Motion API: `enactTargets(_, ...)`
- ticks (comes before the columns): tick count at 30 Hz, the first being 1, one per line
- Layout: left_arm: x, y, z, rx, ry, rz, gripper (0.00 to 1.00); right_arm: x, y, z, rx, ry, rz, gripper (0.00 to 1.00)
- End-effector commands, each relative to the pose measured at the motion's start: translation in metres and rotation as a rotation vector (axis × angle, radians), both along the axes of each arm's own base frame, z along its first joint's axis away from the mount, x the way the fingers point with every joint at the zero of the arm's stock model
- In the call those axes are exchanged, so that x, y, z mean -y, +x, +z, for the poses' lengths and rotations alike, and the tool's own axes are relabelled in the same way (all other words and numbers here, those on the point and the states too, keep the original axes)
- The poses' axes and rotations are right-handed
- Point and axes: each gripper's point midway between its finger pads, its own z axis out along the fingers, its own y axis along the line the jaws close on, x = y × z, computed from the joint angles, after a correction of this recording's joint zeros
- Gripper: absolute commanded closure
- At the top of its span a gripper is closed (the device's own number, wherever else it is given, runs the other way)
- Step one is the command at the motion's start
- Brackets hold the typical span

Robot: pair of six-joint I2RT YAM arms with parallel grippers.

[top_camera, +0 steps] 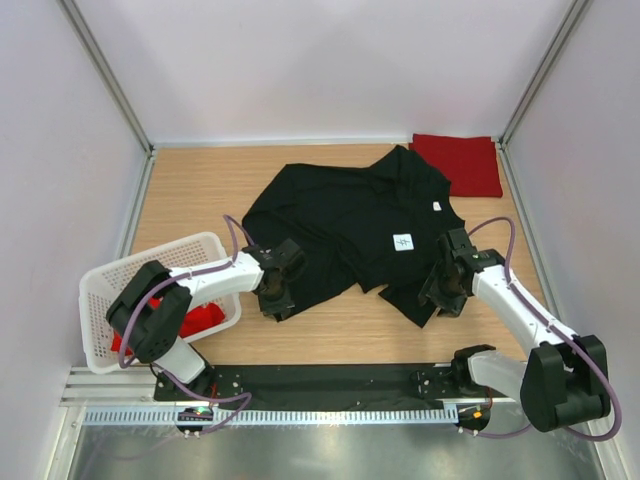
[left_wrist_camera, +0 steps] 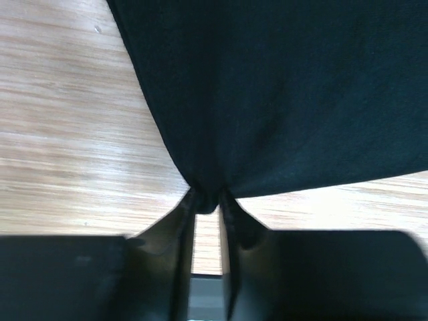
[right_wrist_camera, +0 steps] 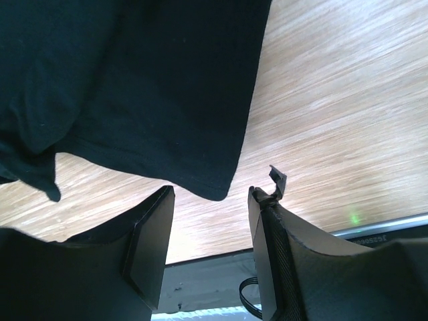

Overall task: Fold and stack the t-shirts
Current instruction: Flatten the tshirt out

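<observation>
1. Rail (top_camera: 330,381) with both arm bases is running along the near edge in the top view. Black shirt (top_camera: 350,215) is lying spread and rumpled in the middle of the table (top_camera: 190,190), with a small white tag showing. Left gripper (top_camera: 278,292) is reaching down at the shirt's near-left edge. Right gripper (top_camera: 443,290) is sitting over its near-right corner. Red shirt (top_camera: 458,163), folded, is lying in the far-right corner just beside the black one. Basket (top_camera: 100,300) is standing at the near left beside the left arm, holding red cloth (top_camera: 200,320).
2. Left wrist view: left gripper (left_wrist_camera: 207,200) is pinching a bunched edge of the black shirt (left_wrist_camera: 287,93), fingers (left_wrist_camera: 179,221) nearly together on it. Fabric is fanning out from the pinch over the table (left_wrist_camera: 67,134).
3. Right wrist view: right gripper (right_wrist_camera: 212,194) is standing with fingers (right_wrist_camera: 150,247) apart, gripping nothing. Black shirt (right_wrist_camera: 154,87) is filling the upper left. Its hem corner is pointing down toward the gap between the tips, just short of them. Bare table (right_wrist_camera: 334,100) is showing at right.
</observation>
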Motion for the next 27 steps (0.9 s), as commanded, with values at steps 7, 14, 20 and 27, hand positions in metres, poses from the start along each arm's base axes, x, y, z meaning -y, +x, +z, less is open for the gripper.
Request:
enactTargets(7, 0.005, 0.02, 0.007, 0.078, 0.015, -0.057, 1.0, -0.015, -0.007, -0.025, -0.059, 0.074, -0.026, 0.43)
enactTargets(14, 0.009, 0.027, 0.035, 0.13, -0.02, -0.089, 1.0, -0.014, -0.009, -0.039, -0.064, 0.055, -0.034, 0.45)
enactTargets(20, 0.012, 0.027, 0.04, 0.128, -0.035, -0.1, 1.0, -0.014, -0.001, -0.047, -0.047, 0.048, -0.036, 0.51)
enactTargets(27, 0.013, 0.026, 0.045, 0.137, -0.044, -0.112, 1.0, -0.005, 0.009, -0.043, -0.021, -0.009, -0.043, 0.48)
